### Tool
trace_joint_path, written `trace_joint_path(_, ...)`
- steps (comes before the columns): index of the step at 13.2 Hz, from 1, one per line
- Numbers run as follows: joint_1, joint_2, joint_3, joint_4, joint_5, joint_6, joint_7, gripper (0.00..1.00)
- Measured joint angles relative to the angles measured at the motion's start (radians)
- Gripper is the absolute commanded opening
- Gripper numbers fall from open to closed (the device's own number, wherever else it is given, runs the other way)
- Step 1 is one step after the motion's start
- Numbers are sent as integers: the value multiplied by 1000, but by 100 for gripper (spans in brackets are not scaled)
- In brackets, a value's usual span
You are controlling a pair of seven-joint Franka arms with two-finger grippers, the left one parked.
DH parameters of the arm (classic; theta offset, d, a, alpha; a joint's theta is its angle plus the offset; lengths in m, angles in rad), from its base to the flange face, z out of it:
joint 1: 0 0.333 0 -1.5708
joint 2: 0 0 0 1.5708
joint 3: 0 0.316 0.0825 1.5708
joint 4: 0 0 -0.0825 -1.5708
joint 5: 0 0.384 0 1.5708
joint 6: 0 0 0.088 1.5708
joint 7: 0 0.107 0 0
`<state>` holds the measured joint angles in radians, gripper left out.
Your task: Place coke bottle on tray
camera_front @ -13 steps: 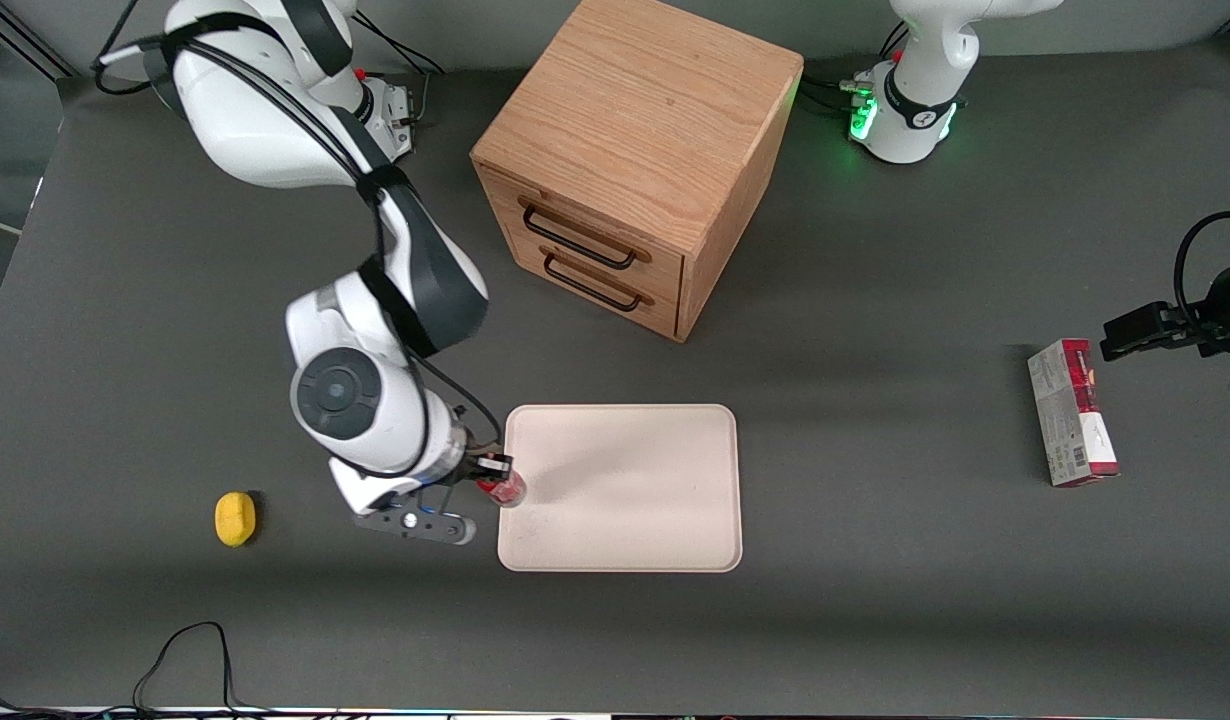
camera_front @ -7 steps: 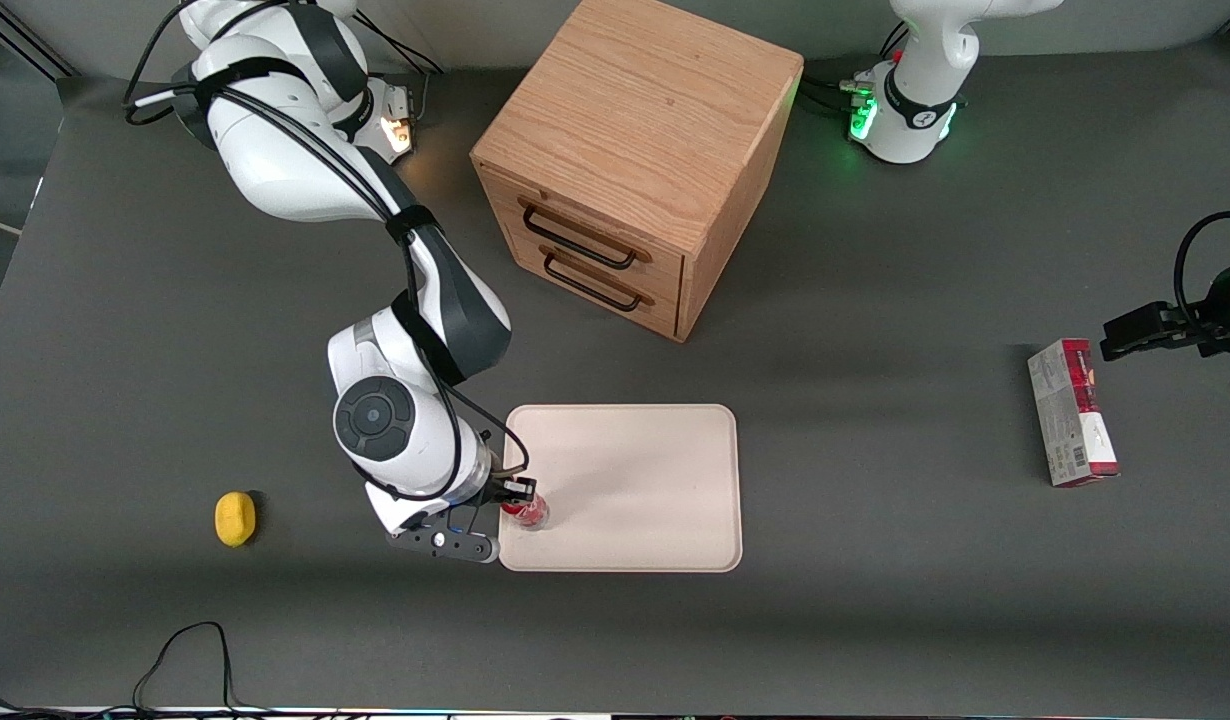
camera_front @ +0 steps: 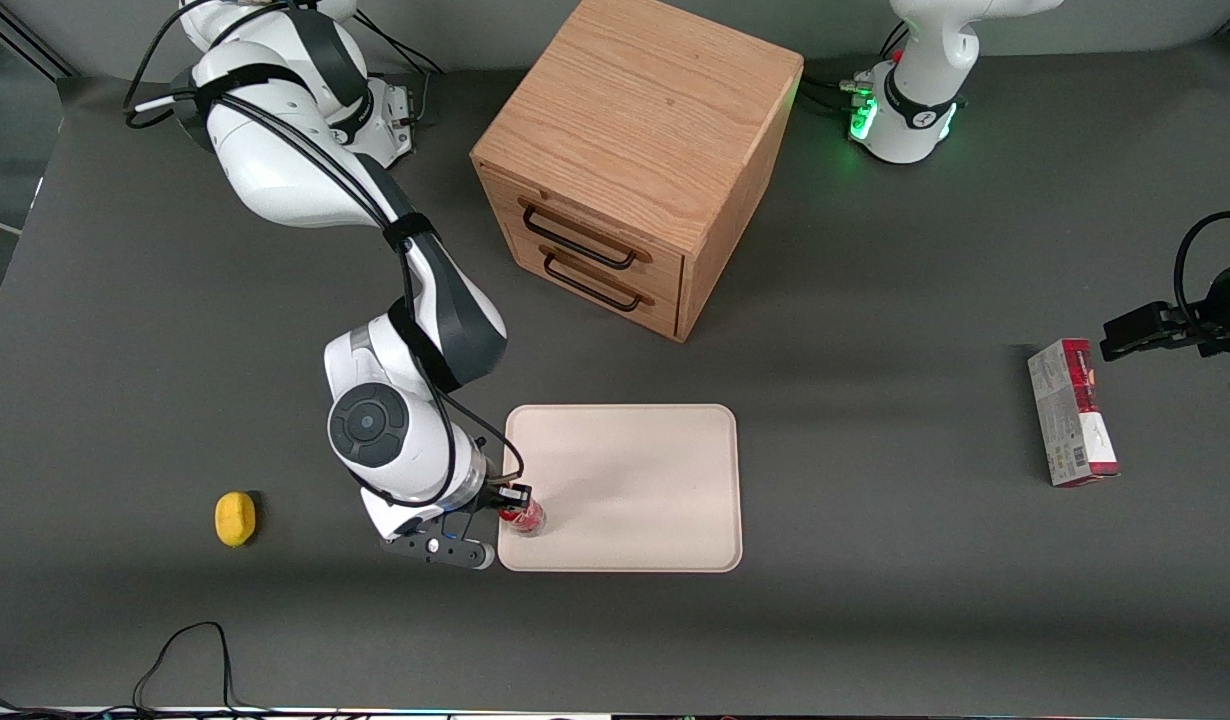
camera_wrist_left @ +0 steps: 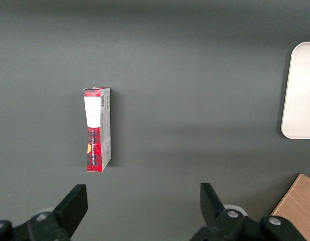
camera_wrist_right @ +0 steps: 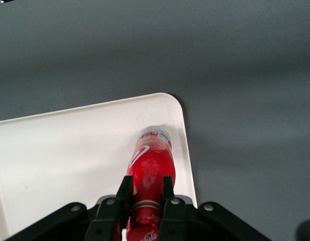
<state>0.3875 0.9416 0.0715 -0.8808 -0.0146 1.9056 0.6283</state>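
From the front view I have the gripper (camera_front: pixel 512 503) over the tray's corner nearest the working arm and the camera, clamped on the small red coke bottle (camera_front: pixel 524 515), which stands just inside the rim of the large flat cream-white rectangular tray (camera_front: pixel 635 480); I judge the safe move is to lower gently, then release straight. From the right wrist view the fingers (camera_wrist_right: pixel 167 193) pinch the bottle's neck, its clear base at the tray floor near the rounded corner; nothing else is on the tray.
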Motion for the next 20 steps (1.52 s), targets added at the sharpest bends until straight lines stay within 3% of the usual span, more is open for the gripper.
trace_joint_path(5,-5,2,-1,22,-7,-34,0,100)
trace_joint_path(10,-95,-134,-1,-16,-10,-283,-120,100)
trace_joint_path(15,-248,-581,-6,-550,15,-248,-374,100)
trace_joint_path(20,-266,-1049,-92,-1122,25,-139,-577,100)
